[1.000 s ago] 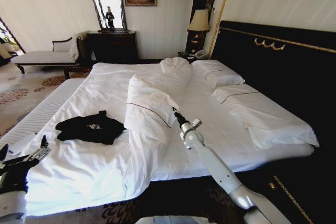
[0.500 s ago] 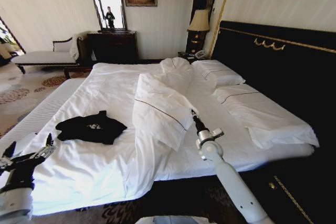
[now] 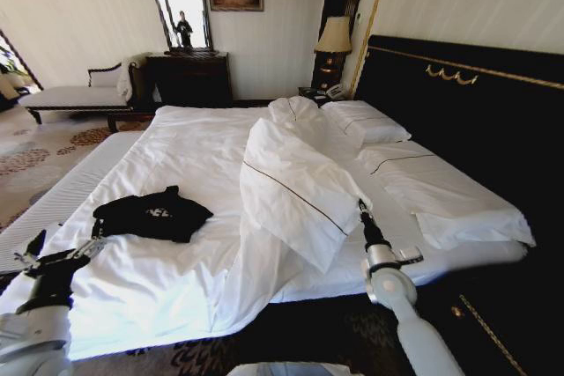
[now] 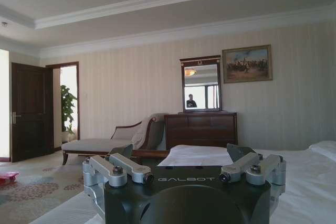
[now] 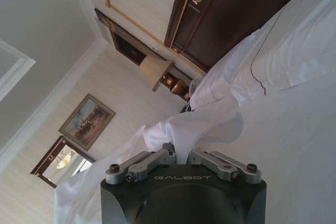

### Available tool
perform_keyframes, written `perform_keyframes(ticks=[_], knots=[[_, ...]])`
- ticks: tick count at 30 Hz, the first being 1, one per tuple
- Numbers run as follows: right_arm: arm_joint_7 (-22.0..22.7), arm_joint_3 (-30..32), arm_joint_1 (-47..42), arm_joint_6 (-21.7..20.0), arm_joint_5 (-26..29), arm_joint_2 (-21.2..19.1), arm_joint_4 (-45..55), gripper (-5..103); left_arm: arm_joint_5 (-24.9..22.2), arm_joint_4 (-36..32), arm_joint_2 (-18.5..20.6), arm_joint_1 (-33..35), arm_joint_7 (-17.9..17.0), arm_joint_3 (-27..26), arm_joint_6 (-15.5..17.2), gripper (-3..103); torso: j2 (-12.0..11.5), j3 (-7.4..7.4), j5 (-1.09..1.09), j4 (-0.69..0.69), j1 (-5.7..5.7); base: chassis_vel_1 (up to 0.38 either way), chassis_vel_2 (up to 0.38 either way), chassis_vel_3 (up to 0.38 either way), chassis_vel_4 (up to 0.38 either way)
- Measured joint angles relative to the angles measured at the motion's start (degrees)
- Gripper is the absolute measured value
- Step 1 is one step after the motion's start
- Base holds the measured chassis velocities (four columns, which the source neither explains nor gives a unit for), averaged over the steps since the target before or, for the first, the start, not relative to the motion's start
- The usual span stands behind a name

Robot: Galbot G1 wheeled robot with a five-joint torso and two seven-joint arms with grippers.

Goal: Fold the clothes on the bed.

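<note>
Down at the near left corner of the bed (image 3: 132, 288), the left gripper (image 3: 62, 248) is hovering just above the white sheet with its two fingers spread apart and nothing between them. Over on the right, the right gripper (image 3: 364, 210) is standing up from the near edge of the mattress, and its fingers are pinched together on a corner of the white duvet (image 3: 295, 187). The right wrist view is showing the same thing up close: white cloth is bunching straight out from between the closed fingers. The duvet is rising into a tall peaked fold along the middle of the bed, with a thin dark trim line running across it.

A little farther in, on the left half of the sheet, the black T-shirt (image 3: 152, 214) is lying in a loose crumpled heap, close to the left gripper, small white lettering showing on top.

Beyond that, two pillows (image 3: 374, 125) are lying against the dark headboard (image 3: 467, 94).
</note>
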Motion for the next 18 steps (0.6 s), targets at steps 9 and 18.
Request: perform_keyframes(ticks=[9,18], knots=[[-0.1,5.0,-14.9,3.4,-4.5,6.4,11.5,0,-1.4,0.3,1.0,-2.4,0.0,1.7,0.0,100,0.0,0.0,-0.01,0.0,0.0,0.0,0.0,0.0,0.0],[-0.1,8.0,-23.9,7.2,-6.6,9.6,17.0,0,-2.1,1.0,1.9,-4.7,-0.1,3.8,0.0,100,0.0,0.01,0.0,0.01,0.0,0.0,0.0,0.0,0.0]])
